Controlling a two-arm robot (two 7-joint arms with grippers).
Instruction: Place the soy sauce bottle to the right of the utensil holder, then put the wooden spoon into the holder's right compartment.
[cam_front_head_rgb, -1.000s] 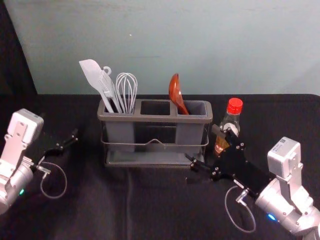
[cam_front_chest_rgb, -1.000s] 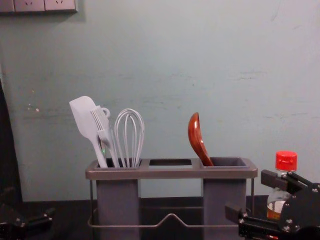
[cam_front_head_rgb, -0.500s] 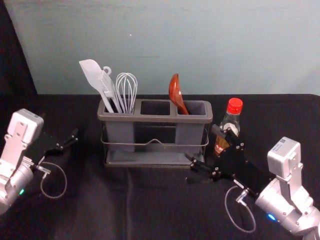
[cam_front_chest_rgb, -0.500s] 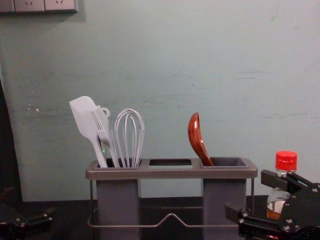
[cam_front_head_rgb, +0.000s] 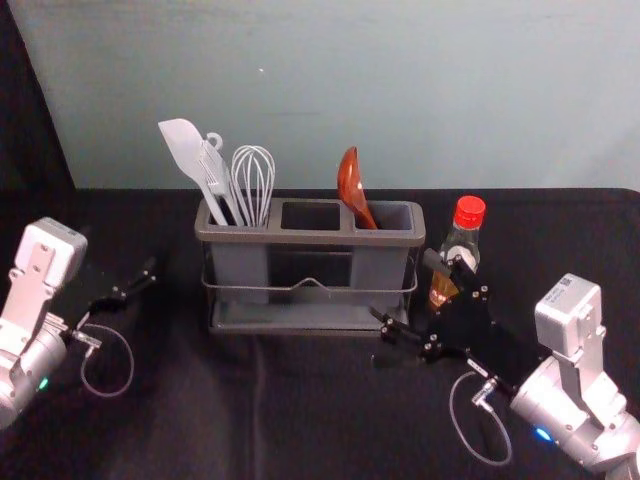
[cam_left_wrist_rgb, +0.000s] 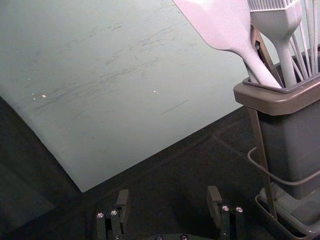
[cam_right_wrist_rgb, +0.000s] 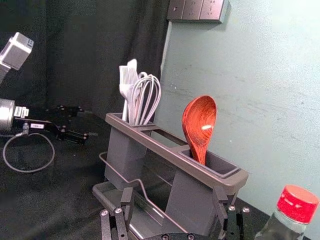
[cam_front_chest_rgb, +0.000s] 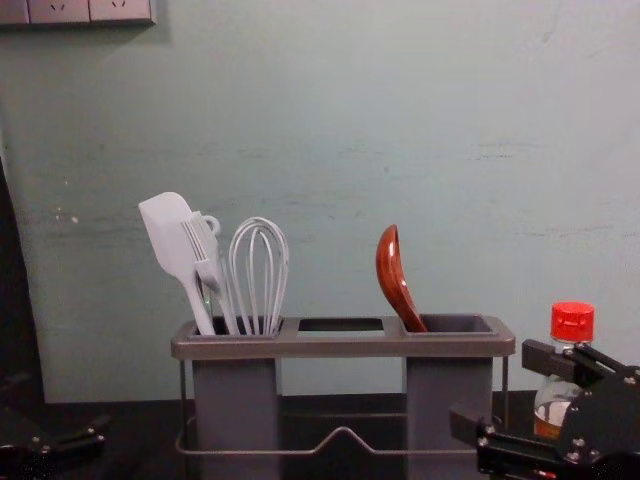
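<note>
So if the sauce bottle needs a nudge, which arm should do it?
Probably right: the open right tool is close beside the bottle, while the left tool is beyond the other end of the utensil holder.

Can't see the wooden spoon's (cam_front_head_rgb: 351, 184) lower end, down inside the holder's (cam_front_head_rgb: 310, 238) right compartment (cam_front_head_rgb: 400, 214). Same for white spatula (cam_front_head_rgb: 184, 148), brush (cam_front_chest_rgb: 204, 247) and whisk (cam_front_head_rgb: 253, 180), far left. Can't see part of the soy sauce bottle (cam_front_head_rgb: 461, 246) behind right gripper (cam_front_head_rgb: 403, 287); can't tell if touching. Can't see holder's base in chest view, cut off at bottom edge. Can't read wrist-camera stickers, too small.
</note>
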